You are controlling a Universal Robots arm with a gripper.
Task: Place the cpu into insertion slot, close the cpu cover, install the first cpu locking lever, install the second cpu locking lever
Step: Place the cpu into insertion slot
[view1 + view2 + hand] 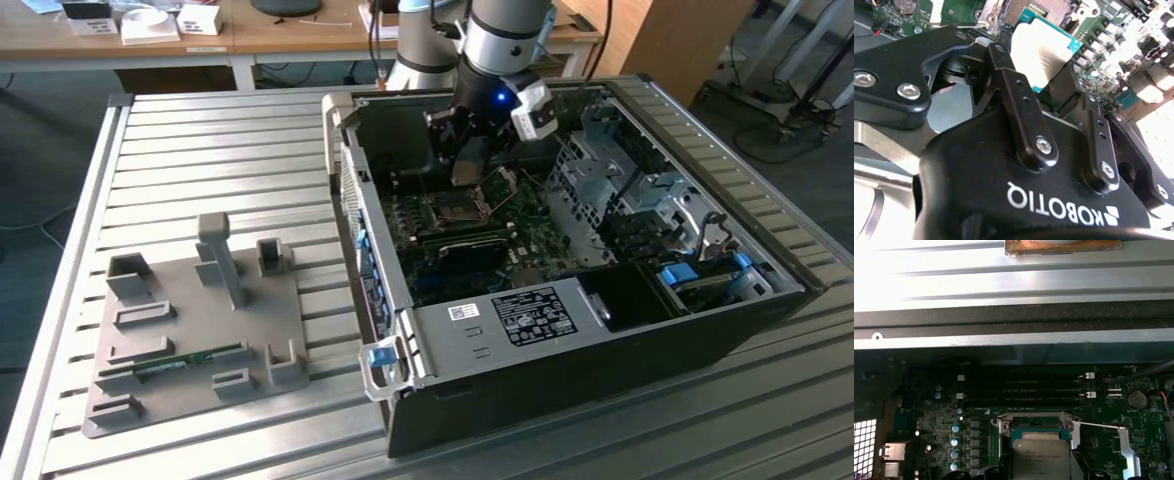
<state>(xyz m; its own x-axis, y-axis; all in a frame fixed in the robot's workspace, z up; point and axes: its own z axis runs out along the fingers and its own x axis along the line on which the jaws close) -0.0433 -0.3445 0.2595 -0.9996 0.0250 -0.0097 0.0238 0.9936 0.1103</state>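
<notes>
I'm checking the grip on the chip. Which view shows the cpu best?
The second wrist view: the cpu shows close, metal top plain, clamped in the pincer. The first wrist view crops one edge; in the exterior view it is a small shape at the pincer.

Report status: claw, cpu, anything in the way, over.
Claw shut on the cpu. Chip held over the insertion slot, not seated. Nothing seen in the way.
</notes>
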